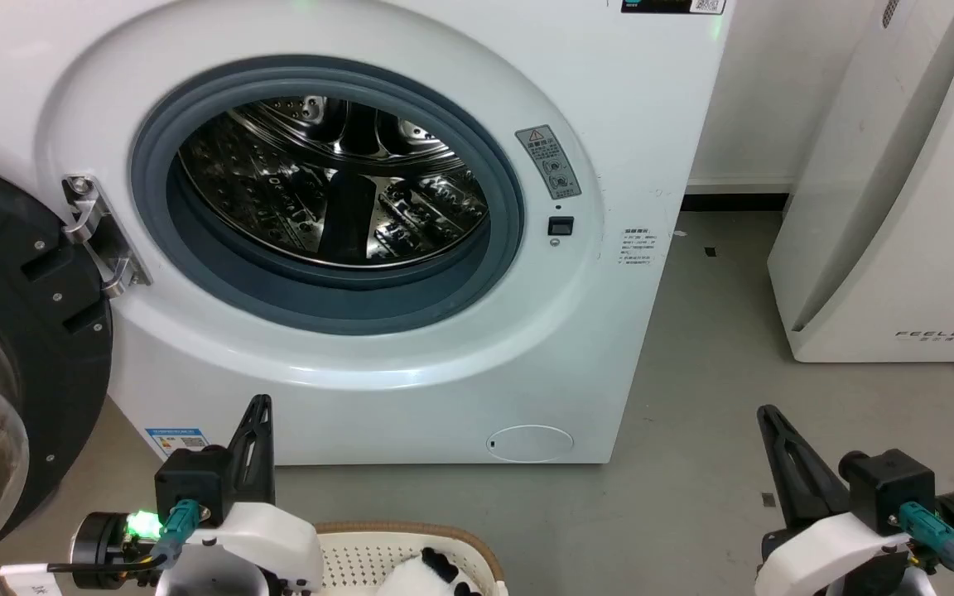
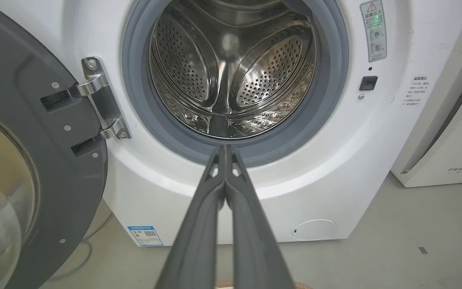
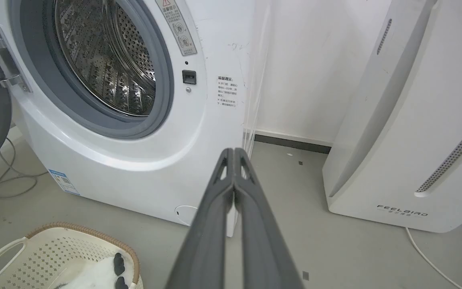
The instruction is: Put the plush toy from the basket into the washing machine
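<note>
Head view: washing machine [image 1: 411,389] door [image 1: 21,331] stands open; plush toy [image 1: 411,579] lies in basket [image 1: 411,528] on the floor [image 1: 692,497] just before the machine; left gripper [image 1: 260,410], fingers pressed together, holds nothing before the machine; right gripper [image 1: 768,418] likewise, near its right corner.

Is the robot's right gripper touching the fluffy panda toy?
Apart. In the head view, grey floor lies between the right gripper and the plush toy, which sits in the basket.
</note>
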`<state>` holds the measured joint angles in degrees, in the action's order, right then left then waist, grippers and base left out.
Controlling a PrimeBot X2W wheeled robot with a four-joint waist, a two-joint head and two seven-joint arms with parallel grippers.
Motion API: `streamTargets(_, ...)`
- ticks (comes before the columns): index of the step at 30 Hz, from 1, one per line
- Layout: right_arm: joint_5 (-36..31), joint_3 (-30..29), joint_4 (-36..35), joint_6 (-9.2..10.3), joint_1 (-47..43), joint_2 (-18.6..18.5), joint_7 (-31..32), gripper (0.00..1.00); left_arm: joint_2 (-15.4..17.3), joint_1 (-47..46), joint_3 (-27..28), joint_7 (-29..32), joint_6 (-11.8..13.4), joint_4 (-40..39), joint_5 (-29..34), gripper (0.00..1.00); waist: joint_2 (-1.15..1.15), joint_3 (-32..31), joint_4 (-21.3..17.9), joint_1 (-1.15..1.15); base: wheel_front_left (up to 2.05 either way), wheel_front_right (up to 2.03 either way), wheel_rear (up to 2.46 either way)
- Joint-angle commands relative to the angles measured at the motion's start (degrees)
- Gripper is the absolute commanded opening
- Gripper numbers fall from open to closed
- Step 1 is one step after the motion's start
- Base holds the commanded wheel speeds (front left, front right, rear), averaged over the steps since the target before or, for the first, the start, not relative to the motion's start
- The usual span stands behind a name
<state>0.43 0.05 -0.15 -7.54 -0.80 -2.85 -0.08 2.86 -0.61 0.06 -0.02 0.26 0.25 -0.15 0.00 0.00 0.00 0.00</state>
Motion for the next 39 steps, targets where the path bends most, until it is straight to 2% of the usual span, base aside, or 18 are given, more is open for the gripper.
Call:
streamTargets(1,-0.4,0.0,0.1,0.05,0.8,0.0,0.1,0.0,0.0,0.6,-0.1,0.0,-0.3,-0.2,0.1,0.0,0.0,0.0,0.0,0.0,0.0,0.0,0.0)
streamTargets(8,-0.4,0.0,0.1,0.05,0.8,0.0,0.1,0.0,0.0,0.6,-0.1,0.0,-0.3,-0.2,0.1,0.0,0.0,0.0,0.0,0.0,0.0,0.0,0.0)
streamTargets(9,-0.4,0.0,0.1,0.05,0.8,0.0,0.1,1.0,0.0,0.6,-0.1,0.0,-0.3,-0.2,0.1,1.0,0.0,0.0,0.0,0.0,0.0,0.0,0.0)
streamTargets(24,1.5,-1.0,-1.1,0.01,0.2,0.0,-1.5,1.0,0.0,-1.0,-1.0,-1.5,1.0,2.0,-0.3,1.0,0.0,0.8,-0.1,0.0,0.0,0.0,0.0)
streamTargets(39,3.3,-1.3,-2.7,0.01,1.6,0.0,-3.3,1.0,0.2,-5.9,-2.9,-2.8,-0.6,13.9,-1.0,1.0,0.0,4.0,-1.3,0.0,0.0,0.0,0.0)
